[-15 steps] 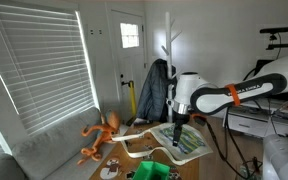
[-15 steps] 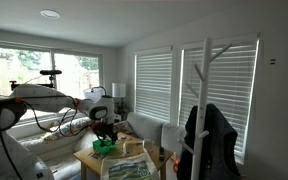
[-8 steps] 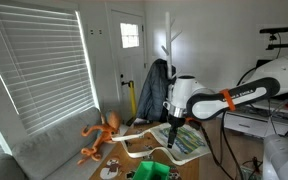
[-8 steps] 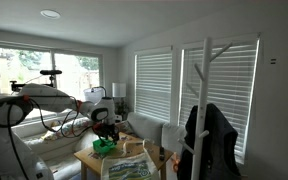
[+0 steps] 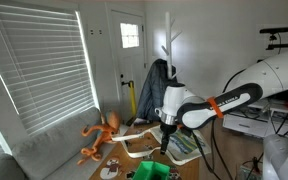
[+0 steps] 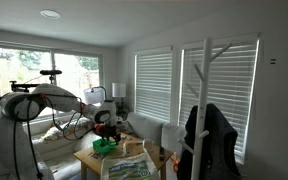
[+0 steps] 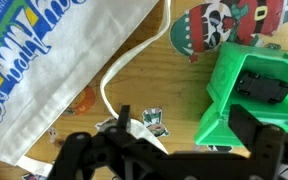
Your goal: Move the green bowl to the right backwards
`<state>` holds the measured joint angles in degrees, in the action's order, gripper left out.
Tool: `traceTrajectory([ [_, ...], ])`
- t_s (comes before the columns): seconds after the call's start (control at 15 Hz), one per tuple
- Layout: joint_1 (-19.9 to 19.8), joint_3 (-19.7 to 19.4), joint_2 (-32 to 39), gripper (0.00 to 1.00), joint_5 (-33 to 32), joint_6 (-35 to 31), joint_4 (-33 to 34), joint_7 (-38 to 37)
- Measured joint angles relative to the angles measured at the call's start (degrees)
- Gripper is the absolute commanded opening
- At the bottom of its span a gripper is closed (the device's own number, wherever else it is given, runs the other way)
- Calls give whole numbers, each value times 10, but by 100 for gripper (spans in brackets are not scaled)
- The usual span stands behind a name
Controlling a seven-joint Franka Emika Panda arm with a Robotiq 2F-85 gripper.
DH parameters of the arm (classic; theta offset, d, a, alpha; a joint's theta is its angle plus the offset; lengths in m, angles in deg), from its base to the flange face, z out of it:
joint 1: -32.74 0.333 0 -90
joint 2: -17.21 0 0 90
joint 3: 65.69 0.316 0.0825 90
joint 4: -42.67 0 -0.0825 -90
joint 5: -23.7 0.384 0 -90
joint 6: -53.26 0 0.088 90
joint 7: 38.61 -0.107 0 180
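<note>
Green bowl (image 7: 246, 95) sits on the wooden desk (image 7: 174, 90) at the right of the wrist view, and at bottom centre in an exterior view (image 5: 144, 172). End effector (image 7: 174, 158) hangs above the desk at the frame's bottom edge, fingers spread wide and holding nothing. The bowl lies off right of the gap, so this looks like pre-grasp alignment. The white printed bag (image 7: 64, 60) crowds the upper left, which probably explains the approach from this side.

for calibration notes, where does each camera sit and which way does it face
Exterior view: beside the wooden table, facing the white door; white arm enters frame right.
Exterior view: across the room, facing windows; arm at frame left.
Wrist view: above the table, looking down; gripper along the bottom.
All share the small bright green plastic bowl.
</note>
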<state>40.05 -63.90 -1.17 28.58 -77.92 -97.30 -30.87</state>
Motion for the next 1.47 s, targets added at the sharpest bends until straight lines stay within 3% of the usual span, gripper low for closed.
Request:
traceTrajectory([
  [0.4, 17, 14, 47, 99, 2, -6, 12, 18],
  [0.47, 20, 18, 55, 79, 4, -13, 12, 18],
  [0.67, 25, 28, 73, 65, 6, -33, 12, 18],
  [1.2, 26, 31, 107, 7, 12, -54, 26, 18],
  [1.33, 25, 31, 109, 0, 15, -56, 30, 18],
  [1.47, 25, 31, 110, 0, 17, -59, 32, 18],
])
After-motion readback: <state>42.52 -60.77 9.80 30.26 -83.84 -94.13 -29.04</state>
